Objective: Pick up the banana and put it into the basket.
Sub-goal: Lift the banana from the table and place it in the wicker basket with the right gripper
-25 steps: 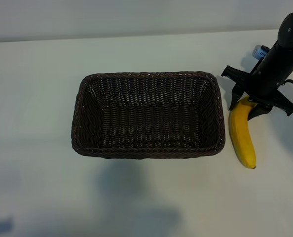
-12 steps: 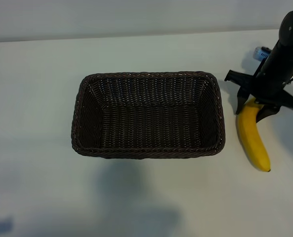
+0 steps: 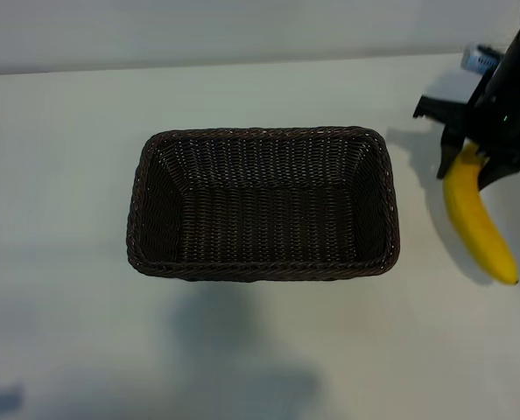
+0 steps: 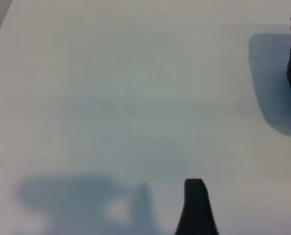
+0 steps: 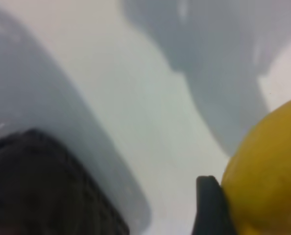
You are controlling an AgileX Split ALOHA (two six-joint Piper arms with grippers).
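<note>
One basket (image 3: 262,203) (dark woven wicker) sits mid-desk (image 3: 67,175). One banana (image 3: 477,219) hangs just right of it, clear of the desk, its upper end clamped in the right tool (image 3: 472,159). The left tool (image 4: 197,208), fingers apart, hovers over bare desk.

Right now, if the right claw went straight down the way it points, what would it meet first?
Likely the bare white table: the right claw, shut on the banana, hangs right of the basket.
</note>
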